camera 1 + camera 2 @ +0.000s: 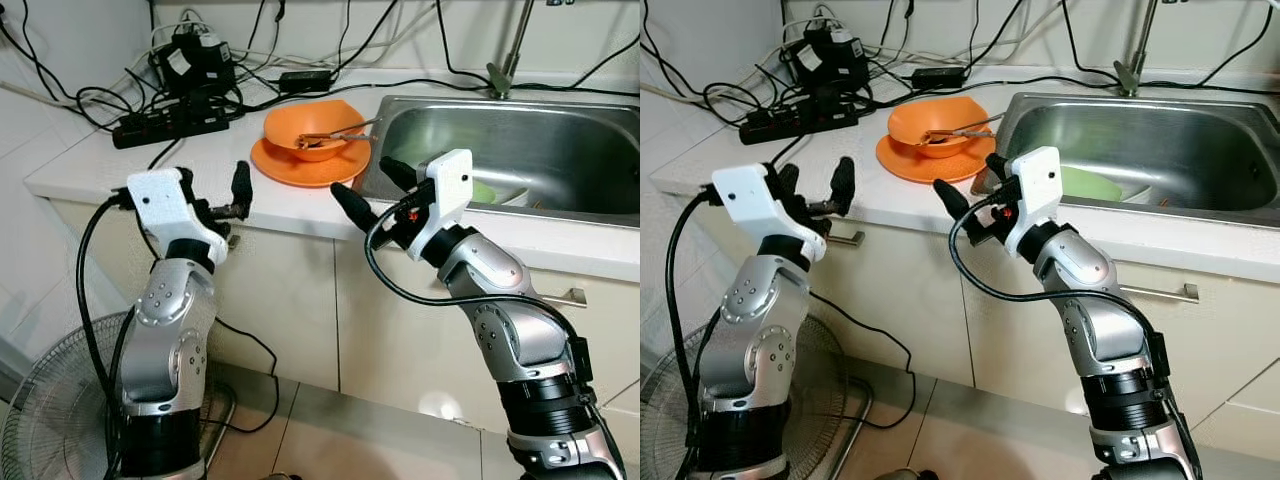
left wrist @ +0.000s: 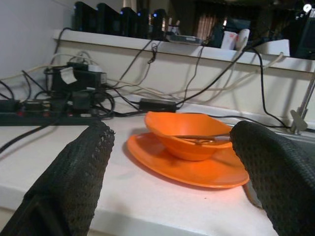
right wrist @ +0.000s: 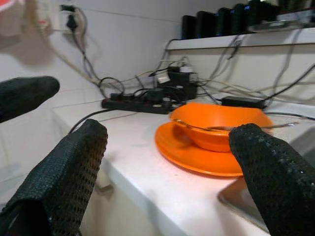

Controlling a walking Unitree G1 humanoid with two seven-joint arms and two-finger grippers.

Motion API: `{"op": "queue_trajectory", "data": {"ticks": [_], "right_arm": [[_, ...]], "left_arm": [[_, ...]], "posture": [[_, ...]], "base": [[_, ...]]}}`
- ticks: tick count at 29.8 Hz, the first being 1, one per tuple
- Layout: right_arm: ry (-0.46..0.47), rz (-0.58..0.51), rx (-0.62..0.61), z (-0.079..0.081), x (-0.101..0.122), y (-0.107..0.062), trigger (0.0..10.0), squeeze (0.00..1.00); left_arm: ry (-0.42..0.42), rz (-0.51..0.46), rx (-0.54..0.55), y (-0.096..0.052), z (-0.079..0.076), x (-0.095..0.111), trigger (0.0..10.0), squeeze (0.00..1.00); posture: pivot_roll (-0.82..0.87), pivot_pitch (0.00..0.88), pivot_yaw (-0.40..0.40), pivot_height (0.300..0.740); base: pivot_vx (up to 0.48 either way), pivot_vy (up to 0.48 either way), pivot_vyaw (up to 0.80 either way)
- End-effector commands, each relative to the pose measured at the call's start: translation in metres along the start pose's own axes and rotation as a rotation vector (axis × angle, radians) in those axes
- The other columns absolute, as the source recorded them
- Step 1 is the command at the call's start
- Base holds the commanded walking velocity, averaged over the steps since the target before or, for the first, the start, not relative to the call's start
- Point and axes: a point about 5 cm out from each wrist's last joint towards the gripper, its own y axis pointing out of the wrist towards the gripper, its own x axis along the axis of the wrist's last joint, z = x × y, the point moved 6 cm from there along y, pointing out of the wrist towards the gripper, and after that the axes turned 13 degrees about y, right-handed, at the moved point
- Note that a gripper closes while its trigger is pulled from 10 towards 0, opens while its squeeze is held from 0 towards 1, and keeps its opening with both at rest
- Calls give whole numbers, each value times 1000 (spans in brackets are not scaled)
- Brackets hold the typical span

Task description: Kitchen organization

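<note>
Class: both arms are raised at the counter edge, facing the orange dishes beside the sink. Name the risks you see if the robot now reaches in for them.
1. The orange bowl sits loose on the orange plate, with a utensil resting in it. Lifting the plate could tip both.
2. The plate lies close to the sink rim, so a nudge from the open right tool may slide it in.
3. The power strip and cables crowd the counter beside the open left tool, so snagging seems possible.

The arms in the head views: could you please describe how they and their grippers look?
Both arms are silver metal with rounded joints and black bands lower down. Each wrist carries a white boxy housing fed by a looping black cable. The left gripper and right gripper each have two long black fingers with a dotted mesh texture.
</note>
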Motion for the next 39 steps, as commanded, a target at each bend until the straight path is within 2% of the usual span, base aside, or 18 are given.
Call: {"op": "queue_trajectory", "data": {"ticks": [1, 8, 15, 22, 39], "right_arm": [[5, -15, -3, 0, 6, 0, 10000, 0], [3, -25, -7, 0, 8, 0, 10000, 0], [-3, -30, -3, 1, 9, 0, 10000, 0], [-8, -51, -4, 1, 14, 1, 10000, 0], [-16, -51, -1, 3, 14, 0, 10000, 0]], "left_arm": [[3, -11, -5, 1, -1, 3, 10000, 0], [6, -9, -9, 1, -2, 4, 10000, 0], [40, -46, 55, 2, 11, 15, 10000, 0], [33, -61, 60, 4, 11, 23, 10000, 0], [31, -68, 59, 3, 10, 27, 10000, 0]], "posture": [[-111, 0, 115, 740], [-109, 0, 114, 740], [-107, 0, 115, 740], [-108, 1, 119, 740], [-106, 6, 119, 740]], "base": [[0, 0, -800], [0, 0, -701], [0, 0, 0], [326, 0, 0], [425, 0, 0]]}}
